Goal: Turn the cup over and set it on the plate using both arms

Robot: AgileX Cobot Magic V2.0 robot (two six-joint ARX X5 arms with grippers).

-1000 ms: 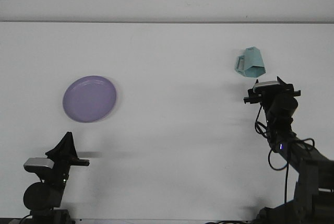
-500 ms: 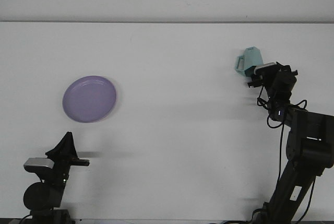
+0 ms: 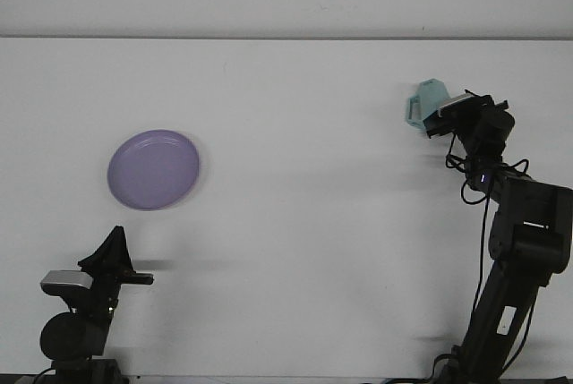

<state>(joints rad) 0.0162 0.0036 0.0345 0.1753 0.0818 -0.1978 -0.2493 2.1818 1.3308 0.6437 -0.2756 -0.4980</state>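
Two arms: right hand (image 3: 445,116) reaches the teal cup (image 3: 423,104) far right on the table (image 3: 295,133), grip state unclear; left hand (image 3: 114,254) idles, state unclear, near the plate (image 3: 154,169).

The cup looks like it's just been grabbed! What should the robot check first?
1. Right end effector has reached the teal cup: ok, it overlaps the cup's right side.
2. Grip closed on the cup: cannot tell, fingers hidden.
3. Cup is upright: not ok, it lies on its side.
4. Purple plate is bare and ready: ok.
5. Left end effector is ready to help: not ok, it sits far away near the table's front edge.
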